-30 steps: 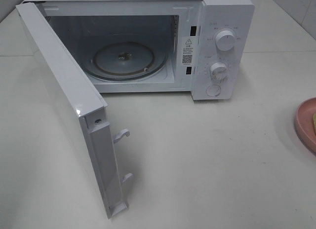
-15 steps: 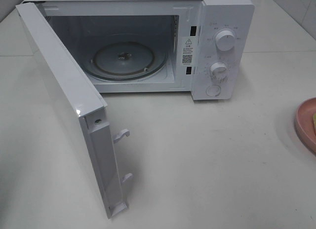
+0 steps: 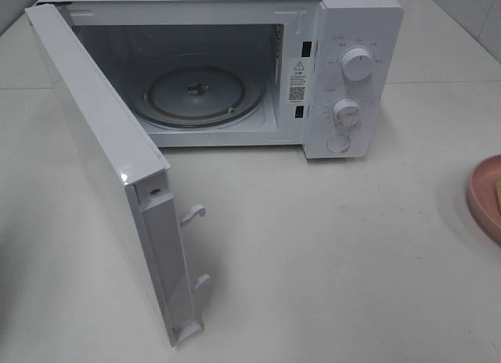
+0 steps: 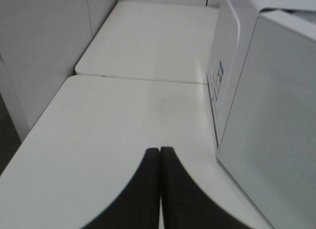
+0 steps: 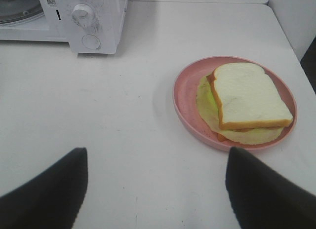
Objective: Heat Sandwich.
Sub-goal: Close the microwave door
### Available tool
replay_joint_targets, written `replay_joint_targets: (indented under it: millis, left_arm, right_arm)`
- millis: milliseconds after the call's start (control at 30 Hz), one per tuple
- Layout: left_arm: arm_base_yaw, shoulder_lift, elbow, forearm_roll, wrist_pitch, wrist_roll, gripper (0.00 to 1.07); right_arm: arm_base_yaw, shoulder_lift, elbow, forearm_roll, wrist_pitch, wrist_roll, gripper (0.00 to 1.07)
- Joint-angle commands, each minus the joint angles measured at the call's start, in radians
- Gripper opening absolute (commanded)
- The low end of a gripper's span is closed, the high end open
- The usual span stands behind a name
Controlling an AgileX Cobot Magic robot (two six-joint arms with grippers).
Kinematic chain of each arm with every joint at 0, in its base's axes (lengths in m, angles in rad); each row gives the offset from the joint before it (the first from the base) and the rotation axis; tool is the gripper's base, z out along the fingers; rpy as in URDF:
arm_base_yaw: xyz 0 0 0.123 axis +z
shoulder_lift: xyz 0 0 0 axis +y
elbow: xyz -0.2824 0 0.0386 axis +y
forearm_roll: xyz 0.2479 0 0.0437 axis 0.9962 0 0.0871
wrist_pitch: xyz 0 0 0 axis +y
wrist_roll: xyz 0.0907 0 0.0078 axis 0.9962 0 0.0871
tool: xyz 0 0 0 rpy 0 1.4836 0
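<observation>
At the left of the high view the microwave (image 3: 235,73) stands with its door (image 3: 109,167) swung wide toward the lower left, and the glass turntable (image 3: 196,95) inside, upper centre, carries nothing. So loading looks not yet begun and the door is the step in hand, though no arm shows in that view. In the left wrist view the left gripper (image 4: 160,155) sits at bottom centre with its dark fingers pressed flat together, holding nothing, beside the microwave's white side wall at the right of the frame. At the far right edge of the high view only a sliver of the pink plate (image 3: 487,197) appears. The right wrist view shows it whole, right of centre, with the sandwich (image 5: 247,101) lying on it. The right gripper (image 5: 155,184) is spread wide at the bottom corners, empty and well short of the plate. The next move likely calls for the left gripper to take hold of the door and swing it toward closed. The sandwich is a pale bread slice with a tan crust, over yellow-green and reddish layers.
</observation>
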Motion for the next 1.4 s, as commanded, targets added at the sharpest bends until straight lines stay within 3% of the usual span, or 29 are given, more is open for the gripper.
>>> replay_joint_targets:
  millis: [33,267,800,1133,1400]
  left_arm:
    - [-0.017,0.048,0.005,0.022,-0.114,-0.003,0.00]
    - [-0.132,0.227,0.005,0.113,-0.275,-0.010,0.00]
    - [-0.366,0.520,-0.020,0.116,-0.497,-0.040,0.00]
    - [-0.511,0.642,-0.084,0.037,-0.551,-0.040,0.00]
    - [-0.609,0.742,-0.192,-0.026,-0.547,-0.036,0.00]
  right_arm:
    - [-0.009,-0.028,0.001,-0.003,-0.005,-0.013,0.75]
    - [-0.009,-0.028,0.001,-0.003,-0.005,-0.013,0.75]
    - [-0.009,-0.028,0.001,-0.003,-0.005,-0.013,0.75]
    - [-0.009,-0.028,0.001,-0.003,-0.005,-0.013,0.75]
    - [-0.009,-0.028,0.001,-0.003,-0.005,-0.013,0.75]
